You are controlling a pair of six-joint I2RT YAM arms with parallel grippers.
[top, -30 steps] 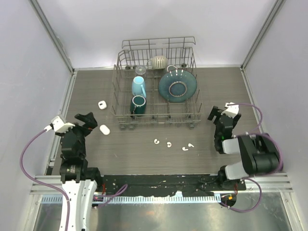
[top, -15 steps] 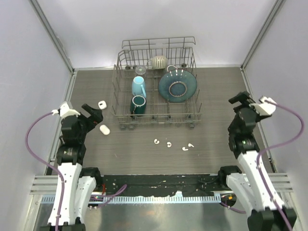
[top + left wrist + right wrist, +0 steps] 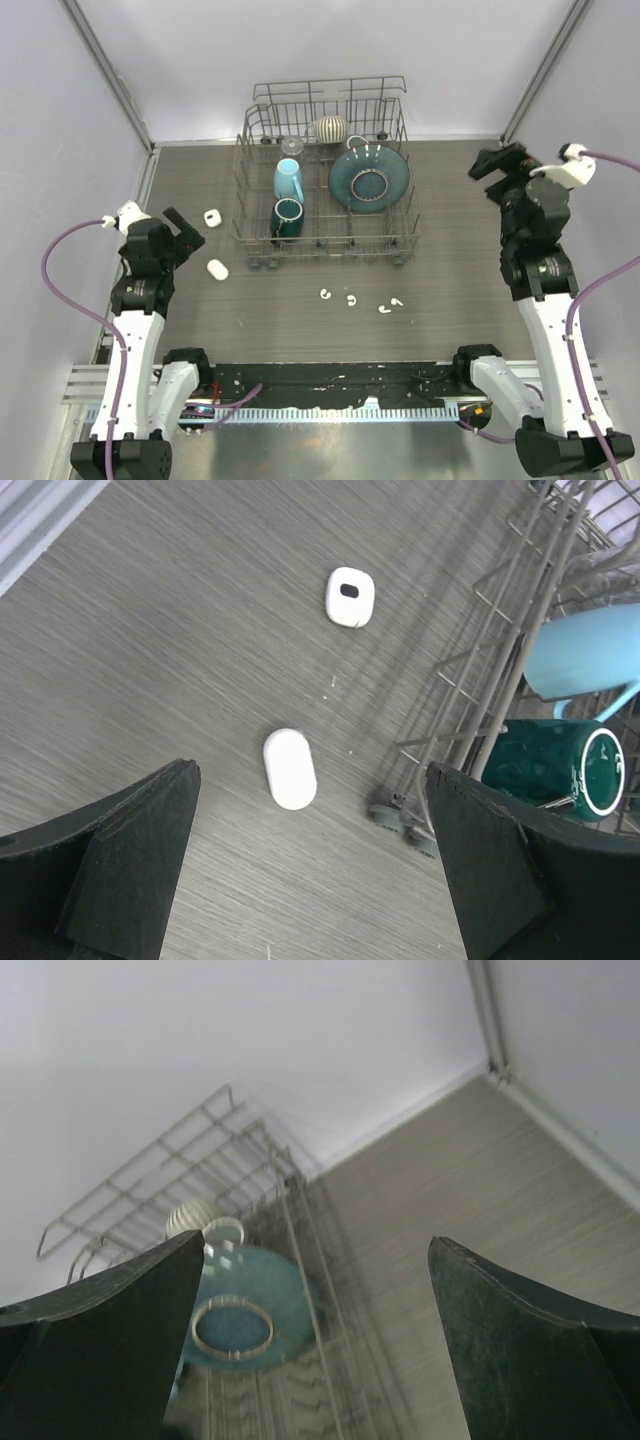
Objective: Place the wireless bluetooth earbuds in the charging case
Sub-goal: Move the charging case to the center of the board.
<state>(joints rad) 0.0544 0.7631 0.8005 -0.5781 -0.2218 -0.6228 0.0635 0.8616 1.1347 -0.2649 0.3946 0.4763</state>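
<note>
Several tiny white earbuds (image 3: 351, 299) lie loose in a row on the table in front of the dish rack. Two white charging cases lie left of the rack: a squarish one (image 3: 212, 217) with a dark opening (image 3: 350, 596), and an oval one (image 3: 217, 268), which also shows in the left wrist view (image 3: 289, 768). My left gripper (image 3: 183, 230) is open and empty, held above the table just left of the oval case (image 3: 310, 780). My right gripper (image 3: 497, 162) is open and empty, raised high at the right and facing the rack (image 3: 315, 1240).
A wire dish rack (image 3: 322, 243) stands mid-table with a blue plate (image 3: 369, 177), a light blue mug (image 3: 288, 178), a dark green mug (image 3: 286, 215), a glass (image 3: 291, 146) and a striped cup (image 3: 330, 127). Walls close in on both sides and behind.
The right arm has risen from a folded pose. The left gripper moved slightly down and left. The right gripper moved up and toward the far right. The earbuds and cases have not moved.
</note>
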